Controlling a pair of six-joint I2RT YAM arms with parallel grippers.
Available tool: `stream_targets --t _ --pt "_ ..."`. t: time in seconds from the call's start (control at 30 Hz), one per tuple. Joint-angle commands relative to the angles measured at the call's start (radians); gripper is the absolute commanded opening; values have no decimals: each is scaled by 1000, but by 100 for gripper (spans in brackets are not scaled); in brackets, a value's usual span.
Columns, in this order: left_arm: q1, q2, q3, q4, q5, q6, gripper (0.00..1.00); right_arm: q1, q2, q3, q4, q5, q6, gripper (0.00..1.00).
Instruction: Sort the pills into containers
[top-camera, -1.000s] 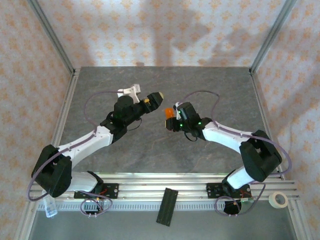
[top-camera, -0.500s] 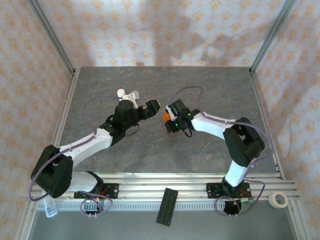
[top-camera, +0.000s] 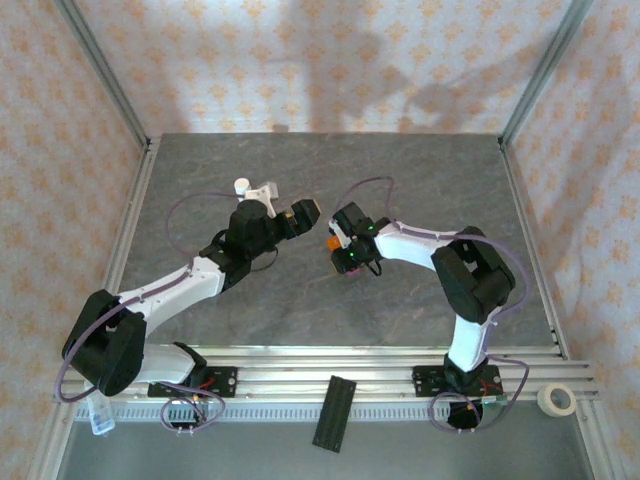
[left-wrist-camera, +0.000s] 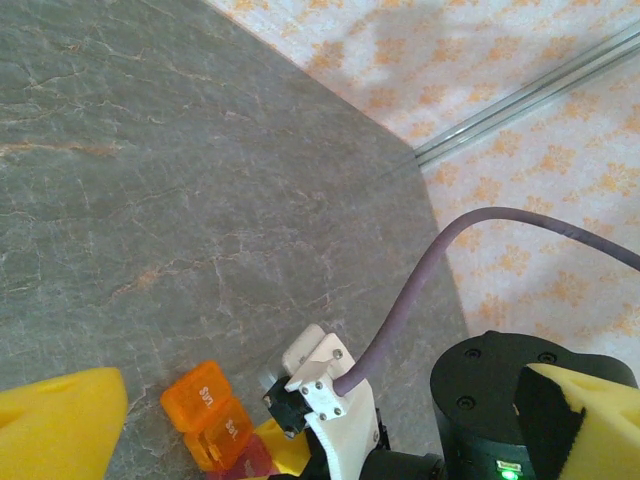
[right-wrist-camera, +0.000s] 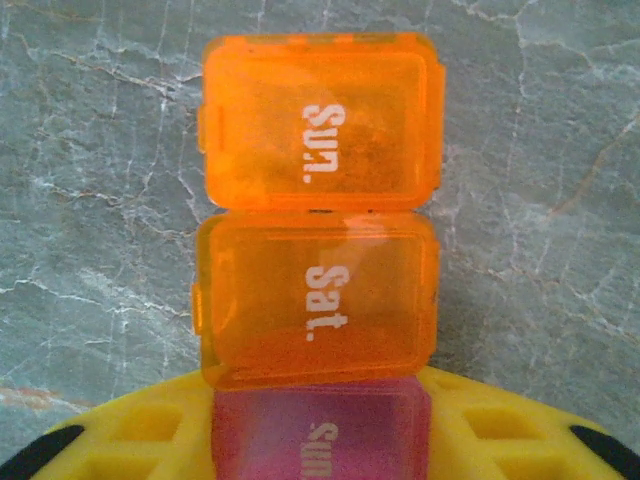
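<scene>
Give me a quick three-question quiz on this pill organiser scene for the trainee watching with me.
1. True or false: the left gripper has its jaws wide open.
2. Which word is printed on the orange compartment that touches the pink compartment? A) Mon. B) Sat. C) Fri.
3. Fill in: the compartment lying nearest the right gripper is coloured ____.
Key: 1 true; 2 B; 3 pink.
</scene>
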Motion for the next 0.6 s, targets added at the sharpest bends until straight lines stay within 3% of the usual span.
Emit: stream_targets --t 0.0,0.23,0.57 --pt "5 1 -14 30 -21 8 100 5 15 -6 -1 39 6 49" --pt "5 0 -13 31 -17 7 100 5 -49 -112 92 69 97 64" --pt "6 -3 -18 37 -16 3 100 5 -139 -276 237 95 209 62"
